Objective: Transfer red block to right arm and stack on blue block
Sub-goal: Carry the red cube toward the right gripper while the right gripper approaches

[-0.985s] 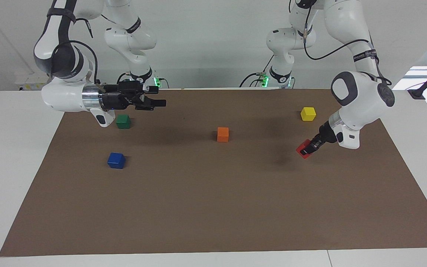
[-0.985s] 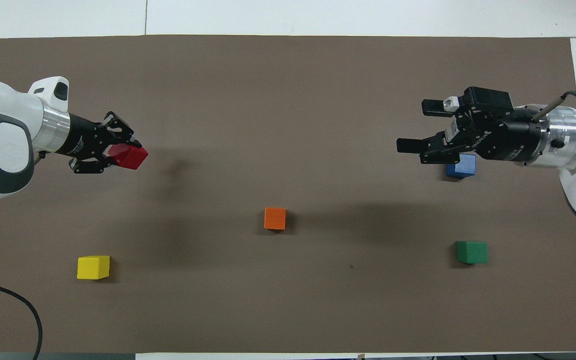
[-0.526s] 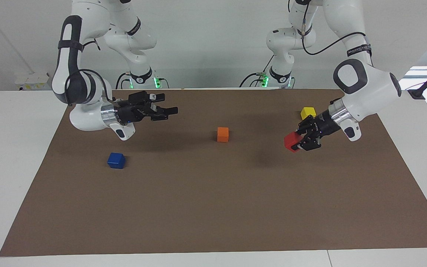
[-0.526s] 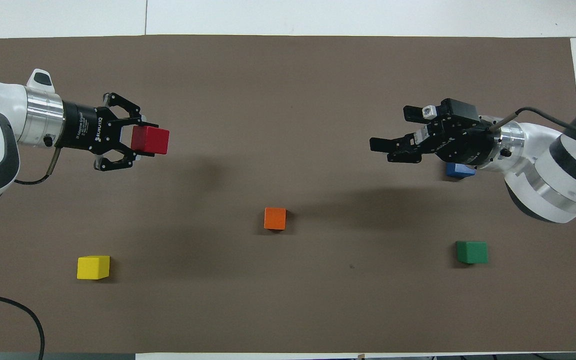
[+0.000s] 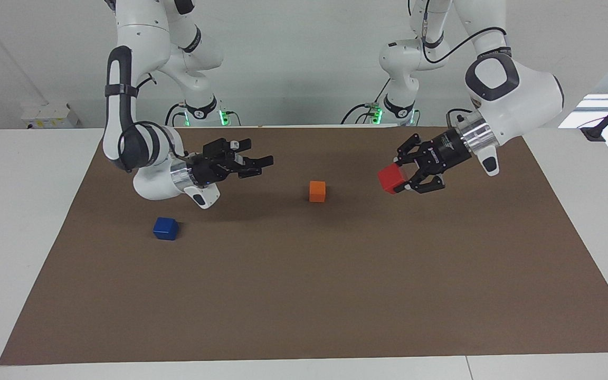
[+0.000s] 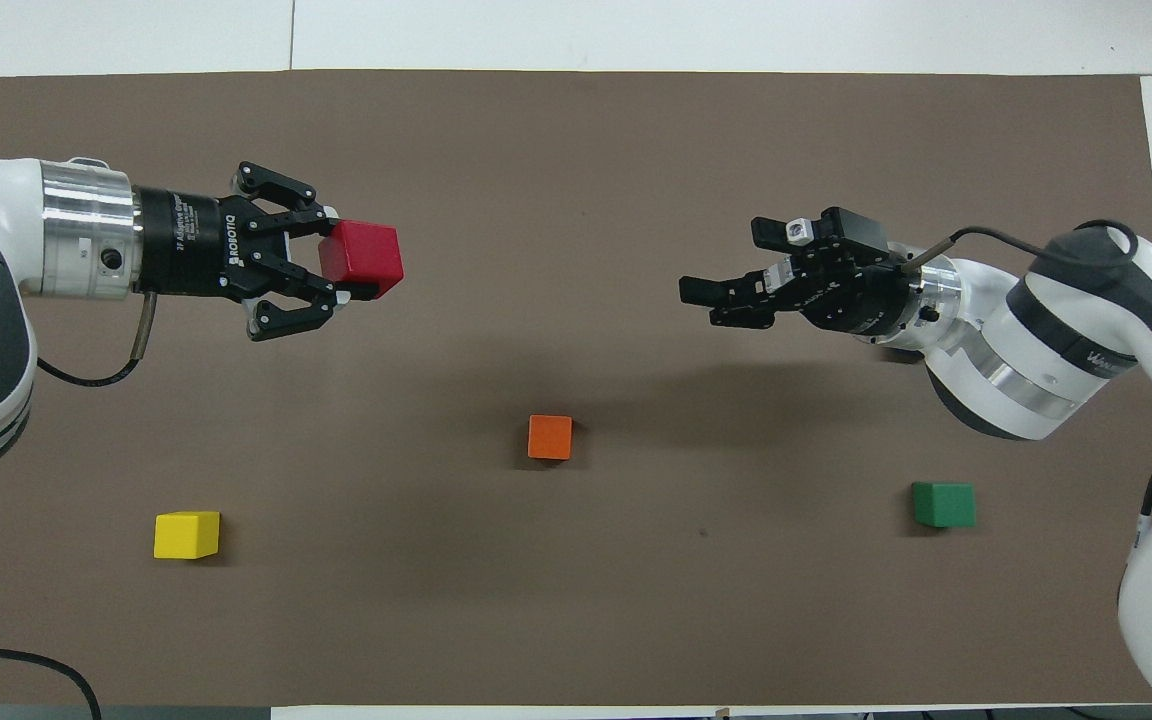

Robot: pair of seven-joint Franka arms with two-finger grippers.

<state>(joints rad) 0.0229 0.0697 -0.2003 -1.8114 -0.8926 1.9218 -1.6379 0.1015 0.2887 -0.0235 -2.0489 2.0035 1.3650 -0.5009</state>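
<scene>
In the facing view, the left gripper (image 5: 406, 178) hangs in the air over the brown mat (image 5: 304, 295) toward the left arm's end of the table, its fingers pinching the red block (image 5: 392, 178), which sticks out from the fingertips toward the middle of the table and clear of the mat. The right gripper (image 5: 255, 164) is raised too, lying level and aimed at the left gripper, fingers spread with nothing between them. A wide gap separates the two grippers, and the orange cube (image 5: 317, 191) sits on the mat below that gap. The blue block (image 5: 165, 228) rests on the mat, farther from the robots than the right arm's wrist and apart from the gripper.

In the overhead view, the left gripper (image 6: 341, 265) grips the red block (image 6: 362, 256) by its end faces, and the right gripper (image 6: 731, 270) points at it with fingers parted. The right arm hides the blue block here. The orange cube (image 6: 550, 437) lies nearer to the robots than the line between the grippers; the yellow cube (image 6: 187, 534) and green cube (image 6: 943, 503) sit nearer still, one toward each end.
</scene>
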